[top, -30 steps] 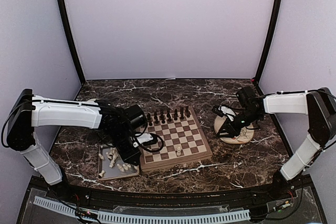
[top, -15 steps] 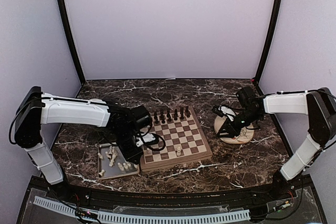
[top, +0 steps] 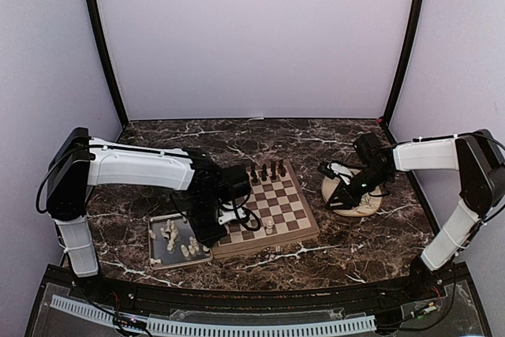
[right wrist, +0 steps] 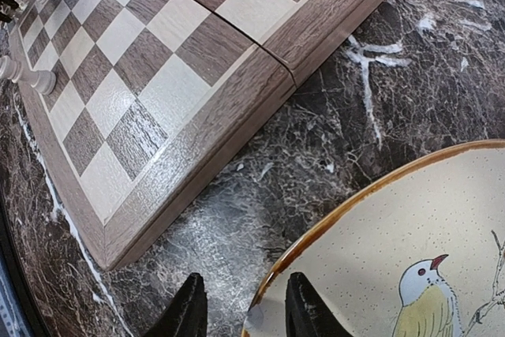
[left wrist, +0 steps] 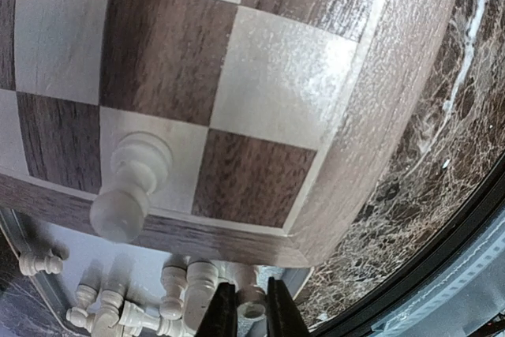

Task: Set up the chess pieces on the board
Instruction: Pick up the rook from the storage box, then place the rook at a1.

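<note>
From above, a dark white-veined marble table is lying between lilac walls. The board, tan and brown checks, is sitting mid-table, dark chess pieces lining its far row and cream ones crowding the grey tray beside its left edge.

At the left wrist, the left gripper is hovering above the tray by the board's near corner, jaws almost touching.

At the right wrist, the right gripper is hanging above the rim of the bird plate, jaws apart, empty.

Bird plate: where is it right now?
In the top view the plate lies at the right, apart from the board on its left, with the right gripper over its rim.
</note>
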`<action>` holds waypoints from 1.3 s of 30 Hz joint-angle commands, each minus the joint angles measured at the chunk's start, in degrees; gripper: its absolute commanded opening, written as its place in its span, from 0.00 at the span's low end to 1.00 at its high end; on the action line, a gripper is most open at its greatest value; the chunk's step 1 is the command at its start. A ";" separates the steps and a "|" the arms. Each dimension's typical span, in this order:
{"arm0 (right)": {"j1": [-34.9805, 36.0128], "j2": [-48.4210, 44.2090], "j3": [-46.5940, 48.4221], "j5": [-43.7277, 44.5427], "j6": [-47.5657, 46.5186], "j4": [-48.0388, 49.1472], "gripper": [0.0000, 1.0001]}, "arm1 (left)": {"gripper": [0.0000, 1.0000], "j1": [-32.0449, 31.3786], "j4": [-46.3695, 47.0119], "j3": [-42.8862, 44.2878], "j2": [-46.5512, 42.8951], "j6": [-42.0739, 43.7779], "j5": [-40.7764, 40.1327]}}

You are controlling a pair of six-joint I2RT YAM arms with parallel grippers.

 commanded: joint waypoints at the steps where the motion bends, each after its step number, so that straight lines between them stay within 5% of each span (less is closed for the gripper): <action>1: -0.18 0.40 1.00 -0.13 -0.73 -0.65 0.35 | 0.00 -1.42 -5.47 3.19 0.23 0.47 -3.44; 9: -0.19 0.33 1.02 -0.30 -0.81 -0.75 0.35 | 0.00 -1.95 -7.05 3.81 -3.26 -0.87 -3.98; 16: -0.17 0.44 1.25 -0.40 -0.82 -0.94 0.35 | 0.00 -1.92 4.95 1.55 -9.20 -0.28 -0.24; 39: -0.19 0.37 0.97 -0.03 -0.81 -0.86 0.35 | 0.00 -1.94 7.99 1.25 -2.60 0.69 -1.02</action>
